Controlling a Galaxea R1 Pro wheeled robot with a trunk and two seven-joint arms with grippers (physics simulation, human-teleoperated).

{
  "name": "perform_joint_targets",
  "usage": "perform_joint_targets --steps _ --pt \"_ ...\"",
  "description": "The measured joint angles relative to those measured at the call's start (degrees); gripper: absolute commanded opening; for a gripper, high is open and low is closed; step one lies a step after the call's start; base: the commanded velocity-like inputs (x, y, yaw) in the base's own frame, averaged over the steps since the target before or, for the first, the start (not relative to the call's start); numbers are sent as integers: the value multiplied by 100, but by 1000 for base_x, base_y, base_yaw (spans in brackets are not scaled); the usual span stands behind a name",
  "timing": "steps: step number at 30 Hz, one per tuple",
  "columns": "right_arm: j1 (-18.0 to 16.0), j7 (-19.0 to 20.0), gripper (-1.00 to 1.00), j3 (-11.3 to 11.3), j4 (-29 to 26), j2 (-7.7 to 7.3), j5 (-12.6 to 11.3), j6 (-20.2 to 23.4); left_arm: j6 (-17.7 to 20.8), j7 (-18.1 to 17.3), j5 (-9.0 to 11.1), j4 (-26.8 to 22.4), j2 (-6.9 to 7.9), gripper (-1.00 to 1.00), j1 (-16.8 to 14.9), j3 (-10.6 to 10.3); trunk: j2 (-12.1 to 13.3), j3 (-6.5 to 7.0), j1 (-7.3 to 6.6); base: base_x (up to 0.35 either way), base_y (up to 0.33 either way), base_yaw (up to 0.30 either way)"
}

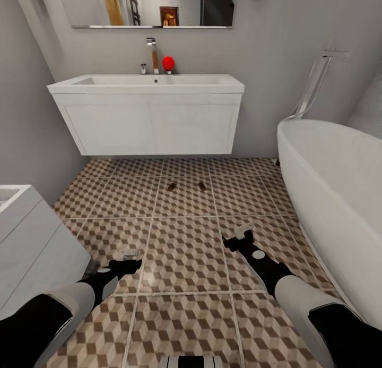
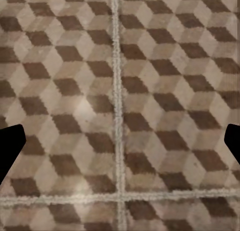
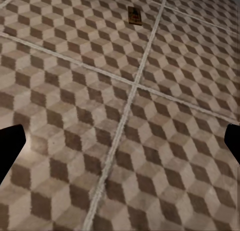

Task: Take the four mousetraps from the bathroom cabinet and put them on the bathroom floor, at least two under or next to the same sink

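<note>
With 2 mousetraps (image 1: 187, 186) already on the bathroom floor (image 1: 180, 251) just in front of the sink (image 1: 148, 84), both your left gripper (image 1: 126, 260) and right gripper (image 1: 237, 236) hang spread and empty, so you need the cabinet for the remaining 2.

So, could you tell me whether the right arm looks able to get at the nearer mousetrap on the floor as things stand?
Probably yes: the right tool is open over bare bathroom floor, and the mousetrap lies ahead of it with nothing between, though it would need some further extension forward.

Head high; wrists near bathroom floor (image 1: 180, 251)
</note>
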Motion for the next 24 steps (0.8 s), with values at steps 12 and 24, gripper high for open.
perform_joint_targets --steps 12,24 --pt "299 -6 100 0 132 -48 -6 -200 -349 2 0 9 3 100 385 -3 16 378 -31 0 0 0" --pt "318 -14 100 -6 660 -49 -7 -663 -503 4 0 10 3 100 576 -6 264 731 -177 0 0 0"
